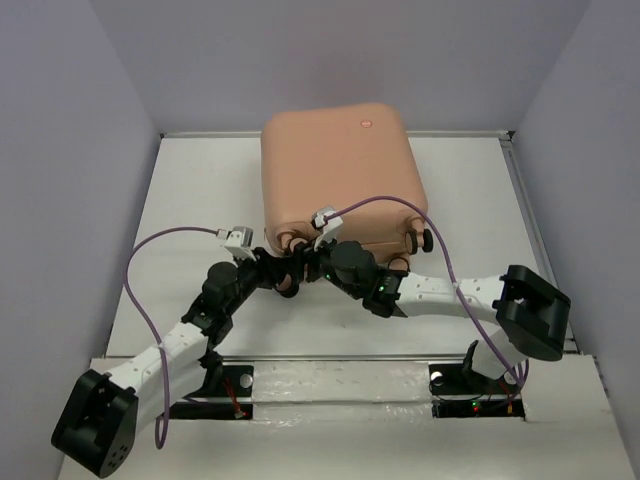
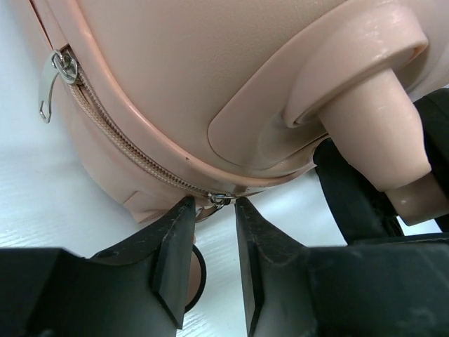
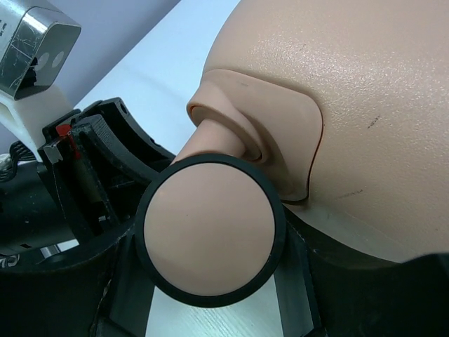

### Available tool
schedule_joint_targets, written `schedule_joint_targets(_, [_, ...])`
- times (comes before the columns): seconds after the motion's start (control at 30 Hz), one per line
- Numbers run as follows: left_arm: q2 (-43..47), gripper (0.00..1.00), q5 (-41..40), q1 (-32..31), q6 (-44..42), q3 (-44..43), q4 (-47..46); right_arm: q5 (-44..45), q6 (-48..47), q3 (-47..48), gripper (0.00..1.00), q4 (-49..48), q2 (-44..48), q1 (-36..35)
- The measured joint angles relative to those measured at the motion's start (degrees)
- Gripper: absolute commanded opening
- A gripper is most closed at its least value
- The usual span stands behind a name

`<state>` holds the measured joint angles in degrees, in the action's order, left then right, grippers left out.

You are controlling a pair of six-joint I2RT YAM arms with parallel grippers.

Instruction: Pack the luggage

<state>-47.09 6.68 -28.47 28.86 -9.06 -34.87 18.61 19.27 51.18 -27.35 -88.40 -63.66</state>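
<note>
The peach-pink luggage (image 1: pixel 340 170) lies closed on the white table, its wheels towards the arms. My left gripper (image 2: pixel 214 210) is at its near left corner. The jaws stand a little apart, with the silver zipper slider (image 2: pixel 219 199) on the seam just between their tips. A second zipper pull (image 2: pixel 52 81) hangs further along the zipper. My right gripper (image 3: pixel 210 281) is beside the left one, its fingers closed on either side of a black-rimmed peach wheel (image 3: pixel 210 228) of the luggage (image 3: pixel 351 84). From above, both grippers (image 1: pixel 283 275) (image 1: pixel 318 268) meet at that corner.
A wheel stem (image 2: pixel 379 133) juts out right of my left fingers, with the right gripper's black finger (image 2: pixel 351 196) against it. The left arm's wrist (image 3: pixel 77 182) crowds the right wrist view. Purple cables (image 1: pixel 140 300) loop over both arms. Tall walls (image 1: pixel 515 180) edge the table.
</note>
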Motion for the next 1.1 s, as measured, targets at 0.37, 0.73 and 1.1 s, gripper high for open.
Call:
schedule_joint_targets(0.37, [-2.6,0.06,1.6,-0.4,-0.4,-0.9,-1.0,-0.5,0.3,0.0,0.07,0.0,0.0,0.6])
schedule_joint_targets(0.73, [-1.0,0.06,-3.3,-1.8,0.5,-3.8,6.7,-0.1,0.2,-2.0,0.07,-0.1,2.2,0.9])
schedule_joint_targets(1.1, [1.7,0.06,-21.8,0.1,3.8,-8.7,21.3,1.9,-0.9,-16.8,0.07,7.2,23.7,1.8])
